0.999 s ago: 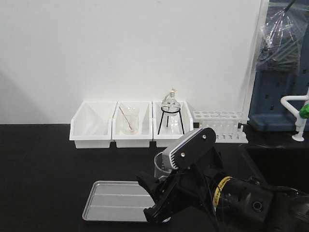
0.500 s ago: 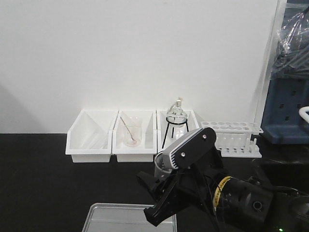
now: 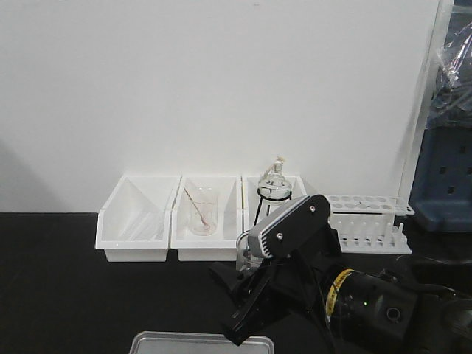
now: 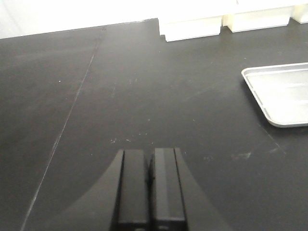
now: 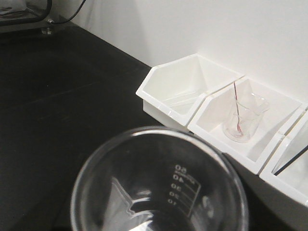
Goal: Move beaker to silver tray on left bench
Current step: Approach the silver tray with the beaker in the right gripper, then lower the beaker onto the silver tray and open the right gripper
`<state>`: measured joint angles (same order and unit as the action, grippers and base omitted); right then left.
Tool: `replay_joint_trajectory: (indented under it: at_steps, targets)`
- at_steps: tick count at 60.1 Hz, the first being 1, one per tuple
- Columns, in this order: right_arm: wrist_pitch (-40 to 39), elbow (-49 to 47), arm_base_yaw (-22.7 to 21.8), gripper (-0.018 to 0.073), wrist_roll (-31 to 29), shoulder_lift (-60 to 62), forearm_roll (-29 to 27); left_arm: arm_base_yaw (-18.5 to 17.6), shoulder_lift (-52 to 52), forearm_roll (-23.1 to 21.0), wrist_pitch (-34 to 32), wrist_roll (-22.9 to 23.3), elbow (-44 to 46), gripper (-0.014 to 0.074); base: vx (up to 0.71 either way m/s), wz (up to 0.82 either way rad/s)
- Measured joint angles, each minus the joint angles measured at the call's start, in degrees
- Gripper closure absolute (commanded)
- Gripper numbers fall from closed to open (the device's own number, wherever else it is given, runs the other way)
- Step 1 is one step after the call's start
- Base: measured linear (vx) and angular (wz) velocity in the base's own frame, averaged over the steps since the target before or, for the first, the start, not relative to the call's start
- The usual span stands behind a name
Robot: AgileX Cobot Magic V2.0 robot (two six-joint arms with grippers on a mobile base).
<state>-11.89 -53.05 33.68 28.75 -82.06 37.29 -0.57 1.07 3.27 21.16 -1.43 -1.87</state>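
Note:
The beaker, clear glass with printed marks, hangs above the black countertop of the left bench, held by my right gripper. In the right wrist view the beaker fills the lower frame, rim up, and hides the jaws. The silver tray lies on the bench just below and left of the beaker, cut by the bottom edge. In the left wrist view my left gripper is shut on nothing, low over the bench, with the silver tray to its right.
Three white bins stand along the wall; the middle one holds a beaker with a pinkish rod. A round flask on a black wire stand sits in the third bin. A white test-tube rack stands to the right.
The bins, rack and tray have slid lower in the front view and look nearer; only the tray's far rim still shows. The right gripper with the beaker keeps its place in the frame.

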Motion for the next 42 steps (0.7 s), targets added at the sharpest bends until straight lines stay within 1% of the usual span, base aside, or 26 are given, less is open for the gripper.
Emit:
replay_joint_trajectory:
  at_steps: [17,23,34,42]
  targets:
    - [-0.1,0.0,0.0,0.0571,0.0,0.0,0.0,0.0,0.0,0.0,0.0,0.0,0.0,0.0595,0.02,0.0]
    - [-2.1,0.0,0.0,0.0571,0.0,-0.8,0.0,0.0,0.0,0.0,0.0,0.0,0.0,0.0595,0.0,0.0]
    - [-7.4,-0.5,0.0,0.0571,-0.4,-8.9,0.1,0.0,0.0,0.0,0.0,0.0,0.0,0.0595,0.0,0.0]
    - [-9.2,-2.4,0.0,0.0571,-1.3,-16.5,0.1,0.0,0.0,0.0,0.0,0.0,0.0,0.0595,0.0,0.0]
